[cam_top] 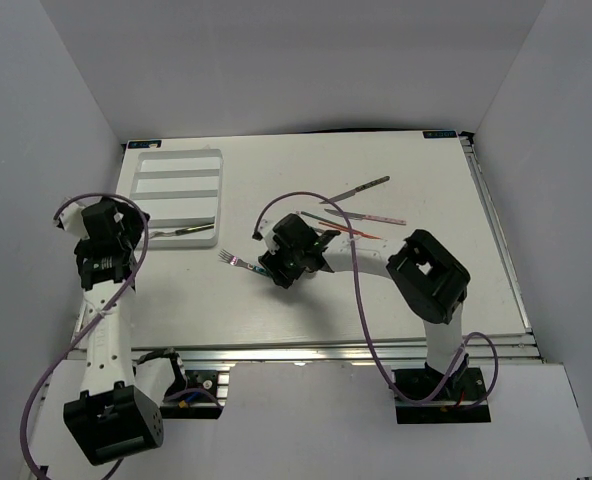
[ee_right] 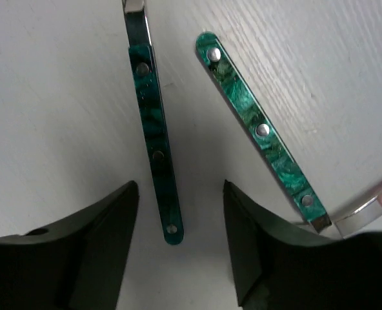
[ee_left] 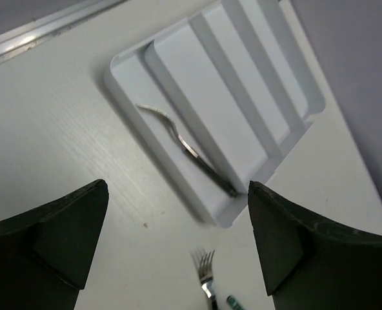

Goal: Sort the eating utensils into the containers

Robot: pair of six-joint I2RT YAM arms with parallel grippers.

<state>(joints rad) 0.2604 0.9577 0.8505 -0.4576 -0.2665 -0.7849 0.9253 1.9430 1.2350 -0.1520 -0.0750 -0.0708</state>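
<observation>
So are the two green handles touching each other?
Apart. The right wrist view shows bare table between the darker green handle and the slanted green handle all along.

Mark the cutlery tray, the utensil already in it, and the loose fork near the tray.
Cutlery tray [cam_top: 176, 164], top external view, bare floor of the farthest slot.
Utensil in tray [ee_left: 190, 150], left wrist view, mid-shaft.
Loose fork [ee_left: 206, 263], left wrist view, tines.

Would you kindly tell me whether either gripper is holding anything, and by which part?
Nothing is held: the right gripper is open, its fingers flanking the green fork handle without touching it; the left gripper hangs open, empty.
</observation>
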